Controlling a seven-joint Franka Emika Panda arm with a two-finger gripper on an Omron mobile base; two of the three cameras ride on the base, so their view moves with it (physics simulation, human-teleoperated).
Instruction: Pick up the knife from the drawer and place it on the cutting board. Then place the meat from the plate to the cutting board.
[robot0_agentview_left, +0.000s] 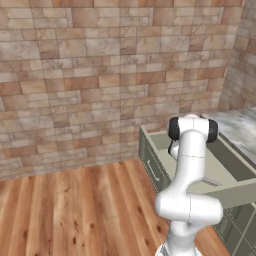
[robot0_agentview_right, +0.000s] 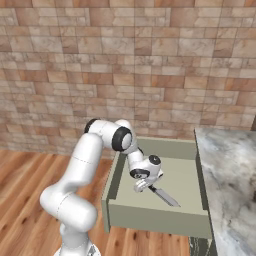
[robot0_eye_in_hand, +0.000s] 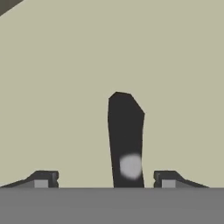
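The drawer (robot0_agentview_right: 186, 172) stands pulled out from under the counter, showing its pale beige floor and olive-green front (robot0_agentview_left: 152, 170). The knife (robot0_agentview_right: 165, 196) lies on that floor, silver blade pointing toward the near wall. My gripper (robot0_agentview_right: 142, 186) is down inside the drawer, right at the knife's handle end. In the hand view the black handle (robot0_eye_in_hand: 126, 135) runs up between my two fingertips (robot0_eye_in_hand: 168, 179), with a gap on each side, so the gripper (robot0_eye_in_hand: 105, 180) is open around it. The cutting board, plate and meat are out of view.
A marble counter (robot0_agentview_right: 230, 170) runs along the right above the drawer. A brick wall (robot0_agentview_right: 125, 75) stands behind. Wooden floor (robot0_agentview_left: 75, 210) lies to the left of the cabinets. The drawer walls (robot0_agentview_right: 155, 220) stand well clear of the gripper.
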